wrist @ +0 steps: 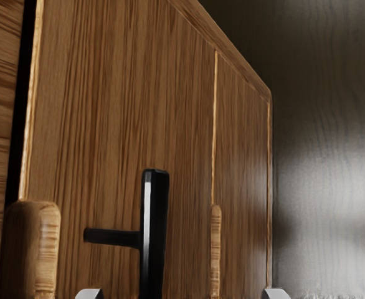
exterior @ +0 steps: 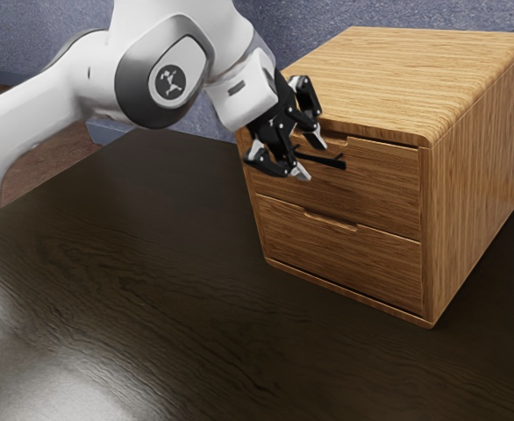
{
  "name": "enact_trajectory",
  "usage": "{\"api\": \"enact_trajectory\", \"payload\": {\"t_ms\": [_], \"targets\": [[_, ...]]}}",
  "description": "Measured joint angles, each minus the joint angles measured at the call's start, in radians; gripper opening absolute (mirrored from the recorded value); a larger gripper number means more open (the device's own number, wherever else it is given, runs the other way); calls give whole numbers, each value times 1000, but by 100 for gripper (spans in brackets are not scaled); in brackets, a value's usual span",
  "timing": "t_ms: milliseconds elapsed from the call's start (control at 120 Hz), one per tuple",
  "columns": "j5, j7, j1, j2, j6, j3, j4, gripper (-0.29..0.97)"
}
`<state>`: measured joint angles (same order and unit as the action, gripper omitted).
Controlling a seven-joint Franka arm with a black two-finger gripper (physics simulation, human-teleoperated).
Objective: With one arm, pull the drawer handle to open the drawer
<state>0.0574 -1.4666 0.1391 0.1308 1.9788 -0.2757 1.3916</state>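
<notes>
The tool [exterior: 308,158] hangs wide open astride the black handle [exterior: 325,161] of the cabinet's upper drawer [exterior: 375,184], one finger above the bar and one below, gripping nothing. If it pulls before closing squarely, I'd expect the thin bar to slip free.

This is a plain test room set up for robot work, rendered rather than real. A white arm [exterior: 108,79] reaches over a broad dark wooden table [exterior: 152,307] carrying an oak cabinet [exterior: 397,79] with two drawers. Behind stands a rough blue-grey wall [exterior: 29,31] with a pale skirting [exterior: 112,132], and a reddish-brown floor [exterior: 60,158] shows past the table's edge. The furniture is domestic; the arm is laboratory gear.
</notes>
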Motion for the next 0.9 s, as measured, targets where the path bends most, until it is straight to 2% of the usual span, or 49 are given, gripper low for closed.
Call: {"api": "enact_trajectory", "payload": {"t_ms": [367,550,658,742,900], "targets": [[-32,28,0,42,1,3,-35,26],[-36,35,-1,46,0,2,-37,34],[-38,36,-2,50,0,2,-37,44],[-41,41,-2,51,0,2,-38,45],[-45,42,-2,51,3,2,-38,31]]}}
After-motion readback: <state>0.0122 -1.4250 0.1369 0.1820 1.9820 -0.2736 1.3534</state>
